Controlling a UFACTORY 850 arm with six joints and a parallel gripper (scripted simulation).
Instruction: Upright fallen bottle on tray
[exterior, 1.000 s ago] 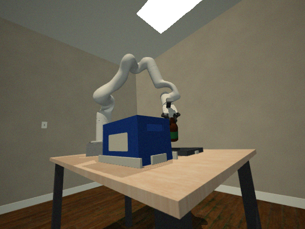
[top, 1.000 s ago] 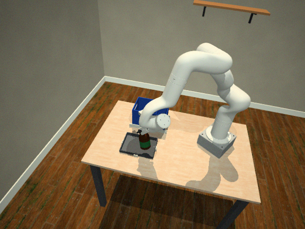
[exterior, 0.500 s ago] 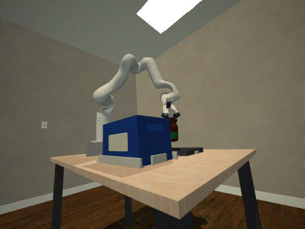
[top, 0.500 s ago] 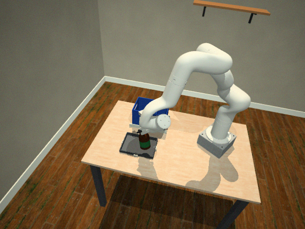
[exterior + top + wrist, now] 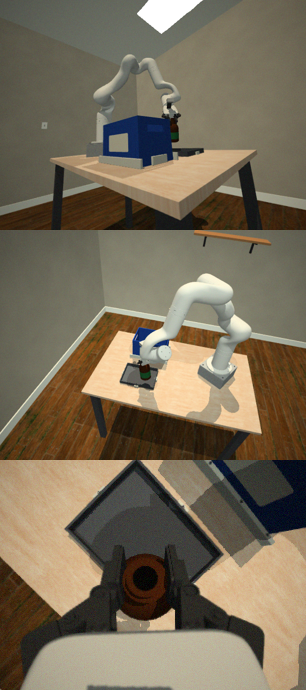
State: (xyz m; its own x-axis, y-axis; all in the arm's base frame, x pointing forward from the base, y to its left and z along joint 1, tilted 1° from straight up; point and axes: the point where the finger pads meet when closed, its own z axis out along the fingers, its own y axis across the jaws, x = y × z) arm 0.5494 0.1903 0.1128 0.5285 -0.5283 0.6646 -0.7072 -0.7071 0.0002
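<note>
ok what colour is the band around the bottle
Green, on the brown glass bottle; clearest in the exterior view.

I see the brown, green-labelled bottle (image 5: 174, 132) hanging upright above the dark tray (image 5: 127, 374), clear of its floor; the blue crate (image 5: 139, 139) sits level just beside.
</note>
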